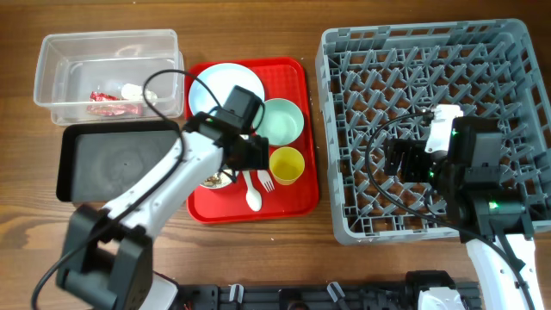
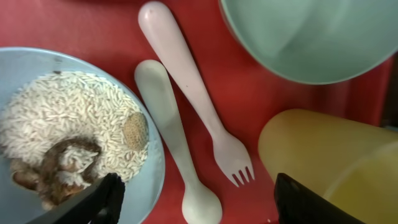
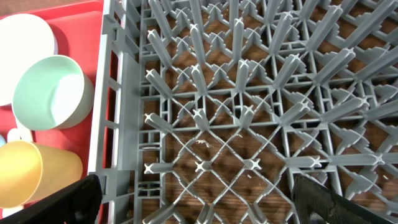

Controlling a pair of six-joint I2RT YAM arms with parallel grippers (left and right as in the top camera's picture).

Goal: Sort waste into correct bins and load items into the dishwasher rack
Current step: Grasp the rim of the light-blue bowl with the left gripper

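My left gripper (image 1: 247, 158) hangs open and empty over the red serving tray (image 1: 293, 202), straddling the white spoon (image 2: 166, 134) and fork (image 2: 186, 81). The light blue bowl (image 2: 37, 57) to their left holds brown-and-white food scraps (image 2: 68, 124). The yellow cup (image 1: 287, 165), mint green bowl (image 1: 282, 120) and pale plate (image 1: 225, 86) also sit on that tray. The clear tub (image 1: 52, 77) holds the red wrapper (image 1: 105, 97) and white tissue (image 1: 132, 89). The black tray (image 1: 77, 164) lies in front of it. My right gripper (image 3: 196, 199) is open and empty above the grey dishwasher rack (image 1: 344, 129).
The rack's upright pegs (image 3: 249, 93) stand right below my right gripper; no dishes show in the rack. Its left wall stands close to the red tray's right edge. Cables loop over both arms. The wooden table edge runs along the front.
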